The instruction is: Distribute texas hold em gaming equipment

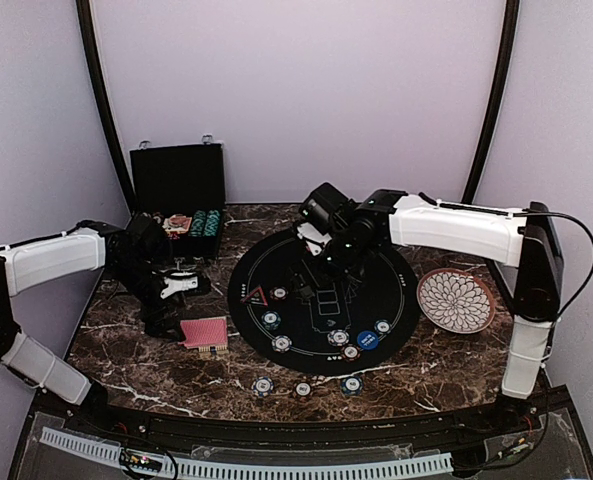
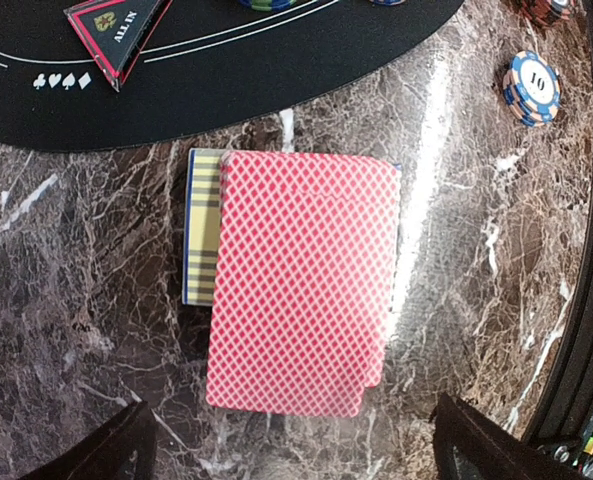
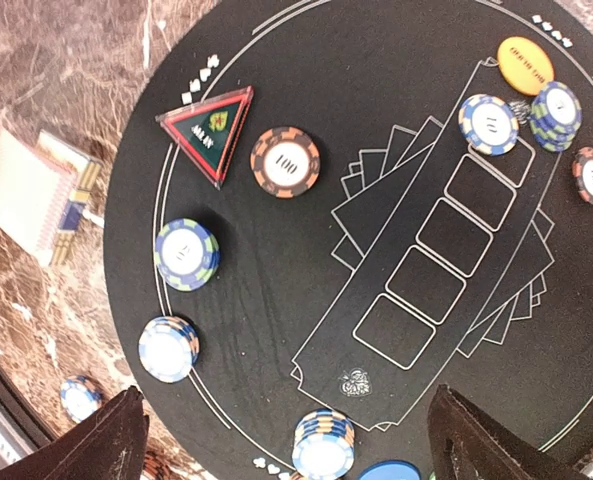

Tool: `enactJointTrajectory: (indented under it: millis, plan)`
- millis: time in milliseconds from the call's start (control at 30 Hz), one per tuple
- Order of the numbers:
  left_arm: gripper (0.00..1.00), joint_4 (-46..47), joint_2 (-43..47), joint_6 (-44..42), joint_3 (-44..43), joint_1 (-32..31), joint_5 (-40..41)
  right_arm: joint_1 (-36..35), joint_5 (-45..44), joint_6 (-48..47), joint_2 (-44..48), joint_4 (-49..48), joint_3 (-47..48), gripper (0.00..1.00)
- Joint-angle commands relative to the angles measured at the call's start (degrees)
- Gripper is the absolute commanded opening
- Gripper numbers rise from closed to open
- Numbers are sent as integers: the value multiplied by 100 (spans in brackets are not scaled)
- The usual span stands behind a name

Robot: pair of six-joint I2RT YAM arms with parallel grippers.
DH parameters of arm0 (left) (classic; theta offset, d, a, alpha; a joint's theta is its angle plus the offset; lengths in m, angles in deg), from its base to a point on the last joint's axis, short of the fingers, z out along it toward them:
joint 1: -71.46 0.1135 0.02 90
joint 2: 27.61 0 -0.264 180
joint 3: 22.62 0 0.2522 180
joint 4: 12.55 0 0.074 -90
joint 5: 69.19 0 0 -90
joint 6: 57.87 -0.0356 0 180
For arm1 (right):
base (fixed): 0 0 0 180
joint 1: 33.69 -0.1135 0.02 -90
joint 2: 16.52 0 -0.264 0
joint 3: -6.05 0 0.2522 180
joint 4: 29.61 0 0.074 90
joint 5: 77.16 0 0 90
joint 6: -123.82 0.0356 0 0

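Hands (image 2: 296,442) (image 3: 286,432) both gape wide, empty; one card pile (image 2: 301,280), three chips (image 1: 263,385) (image 1: 303,389) (image 1: 351,384) near mat (image 1: 306,268).

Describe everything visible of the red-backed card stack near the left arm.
The red-backed cards lie face down in a slightly offset stack, backs printed with a white diamond lattice. They rest on the marble table, just off the black mat, partly covering a yellow-striped card or box. Nothing grips them.
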Motion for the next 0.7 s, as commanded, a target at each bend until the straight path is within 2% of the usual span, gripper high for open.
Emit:
enactJointTrajectory:
  millis: [0, 667]
  plan:
    - [99, 292, -61, -156, 85, -137, 100, 64, 142, 244, 327, -417, -225, 99]
    - [99, 246, -410, -319, 107, -722, 462, 75, 156, 277, 630, -782, -729, 99]
